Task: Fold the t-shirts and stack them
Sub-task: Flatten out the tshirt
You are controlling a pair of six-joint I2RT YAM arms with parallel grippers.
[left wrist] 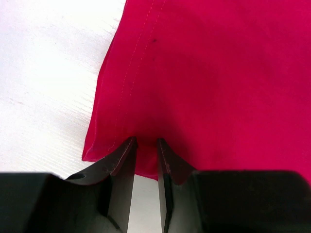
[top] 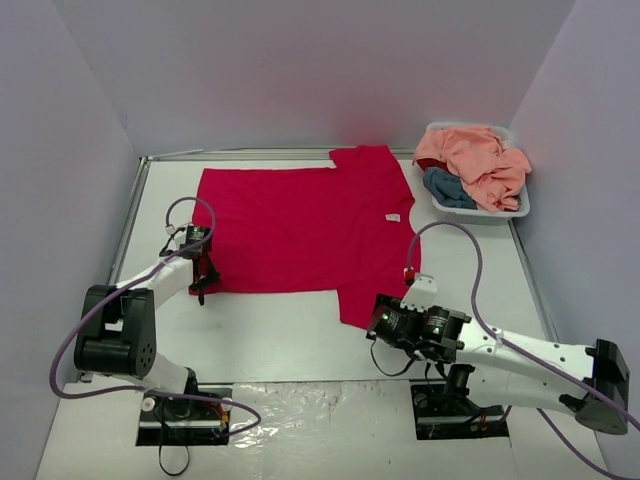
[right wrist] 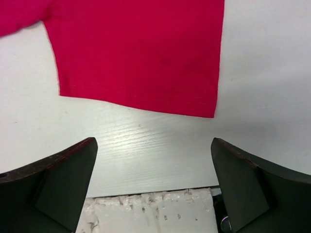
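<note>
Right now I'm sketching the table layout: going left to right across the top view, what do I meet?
Left claw → red t-shirt, whose corner it is at → white basket.

A: Lighting check?
B: Bright, even, diffuse overhead. Shadows faint. Glare on the glossy strip (top: 320,400) along the near edge.
A: Wrist cams?
B: Sharp and saturated on the red t-shirt (right wrist: 141,48). The left end effector (left wrist: 146,144) and right end effector (right wrist: 154,145) are dark, slightly soft. The surface (left wrist: 48,73) is near blown out in the left wrist view.
</note>
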